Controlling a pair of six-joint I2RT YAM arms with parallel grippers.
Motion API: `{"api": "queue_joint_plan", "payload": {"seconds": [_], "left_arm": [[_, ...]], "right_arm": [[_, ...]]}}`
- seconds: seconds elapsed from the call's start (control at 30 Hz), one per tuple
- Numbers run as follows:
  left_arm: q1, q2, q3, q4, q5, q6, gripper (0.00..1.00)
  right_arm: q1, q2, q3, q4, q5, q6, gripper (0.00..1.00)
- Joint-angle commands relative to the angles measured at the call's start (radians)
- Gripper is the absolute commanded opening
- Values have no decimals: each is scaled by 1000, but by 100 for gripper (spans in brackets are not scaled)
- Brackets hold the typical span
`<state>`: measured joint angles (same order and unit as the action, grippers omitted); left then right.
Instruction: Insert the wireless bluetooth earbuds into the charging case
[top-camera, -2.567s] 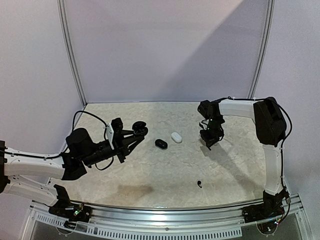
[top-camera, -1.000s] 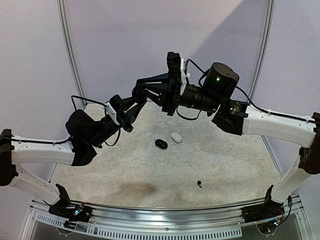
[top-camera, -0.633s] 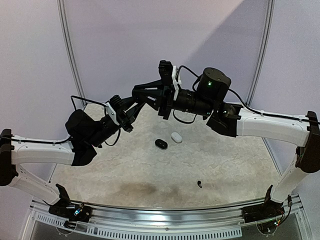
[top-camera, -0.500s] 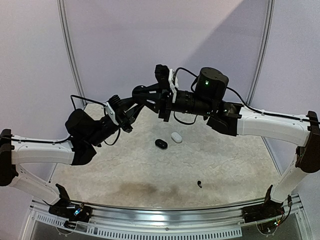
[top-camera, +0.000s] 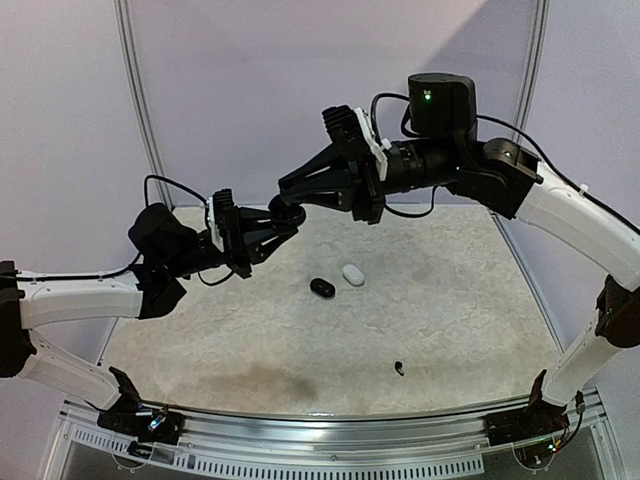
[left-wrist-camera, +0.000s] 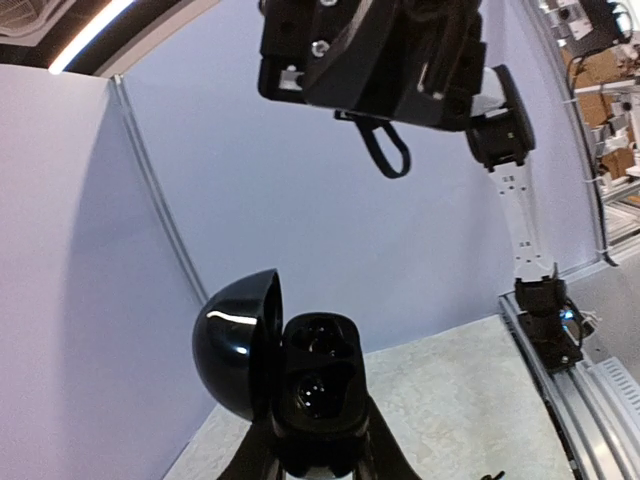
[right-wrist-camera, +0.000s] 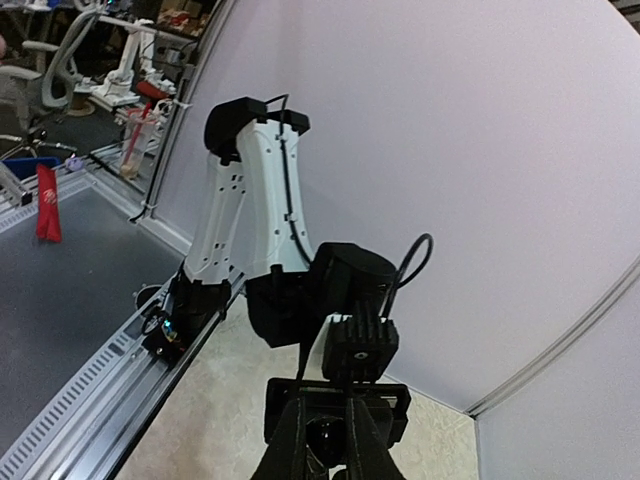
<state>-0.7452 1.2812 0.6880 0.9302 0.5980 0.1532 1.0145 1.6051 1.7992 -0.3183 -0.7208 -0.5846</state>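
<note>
My left gripper (top-camera: 272, 222) is raised above the table's back left and is shut on the black charging case (left-wrist-camera: 318, 375). The case's lid (left-wrist-camera: 237, 345) hangs open to the left, and both sockets look empty. My right gripper (top-camera: 288, 203) reaches in from the right, its fingertips right at the case (top-camera: 291, 214). In the right wrist view its fingers (right-wrist-camera: 300, 440) stand close together. Something dark and round shows in the gap; I cannot tell whether it is a bud or the case. One black earbud (top-camera: 399, 368) lies on the table near the front.
A black oval case (top-camera: 322, 288) and a white oval case (top-camera: 352, 274) lie side by side mid-table. Both arms hang in the air over the back half of the table. Purple walls close the back and sides, and a metal rail (top-camera: 330, 440) runs along the front.
The right gripper has swung up and to the left, bringing its fingertips to the case. The left gripper has risen a little, still holding the open case.
</note>
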Motion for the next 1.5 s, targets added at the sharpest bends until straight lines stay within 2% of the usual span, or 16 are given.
{"api": "queue_joint_plan", "payload": {"seconds": [0.0, 0.13, 0.37, 0.6, 1.47], "left_arm": [[17, 27, 65, -80, 223, -72, 0], [2, 61, 106, -114, 274, -78, 0], [-49, 79, 124, -147, 252, -53, 0], [-63, 78, 128, -163, 246, -46, 0], [-65, 84, 114, -139, 236, -30, 0]], "right_arm": [[-7, 43, 77, -303, -96, -167, 0], [-7, 70, 106, -395, -115, -301, 0], [-10, 65, 90, -416, -121, -374, 0], [-34, 20, 9, -292, -124, -343, 0], [-72, 45, 17, -324, -112, -352, 0]]}}
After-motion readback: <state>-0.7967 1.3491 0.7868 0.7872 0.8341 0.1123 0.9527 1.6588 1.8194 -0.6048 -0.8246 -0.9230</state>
